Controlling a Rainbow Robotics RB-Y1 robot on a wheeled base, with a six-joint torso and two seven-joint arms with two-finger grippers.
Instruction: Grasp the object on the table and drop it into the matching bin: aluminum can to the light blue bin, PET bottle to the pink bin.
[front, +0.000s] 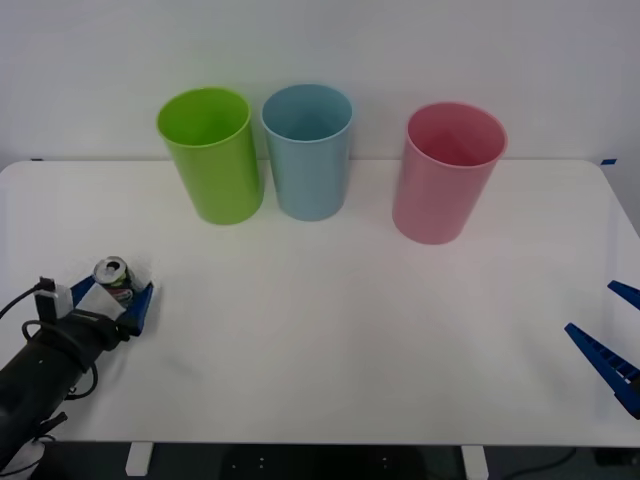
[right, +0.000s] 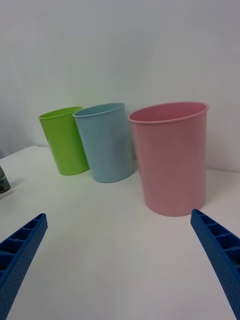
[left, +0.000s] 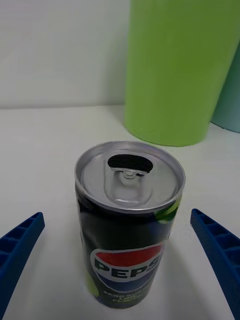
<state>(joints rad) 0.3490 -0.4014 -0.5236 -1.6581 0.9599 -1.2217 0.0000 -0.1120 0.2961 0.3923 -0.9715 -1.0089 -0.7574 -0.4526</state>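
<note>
The aluminum can (front: 113, 279) stands upright on the white table (front: 330, 340) near its front left. It is dark with a silver opened top and a blue-red logo (left: 127, 225). My left gripper (front: 115, 293) is open with one blue finger on each side of the can, and a gap shows at both fingers (left: 20, 247). The light blue bin (front: 307, 150) stands at the back between a green bin and the pink bin (front: 447, 172). My right gripper (front: 612, 345) hangs open at the front right with nothing in it, facing the pink bin (right: 172, 160) and the light blue bin (right: 107, 142).
A lime green bin (front: 210, 155) stands left of the light blue one, behind and to the right of the can (left: 175, 70). The three bins line the back of the table against a white wall. The table's middle and front lie bare between the two arms.
</note>
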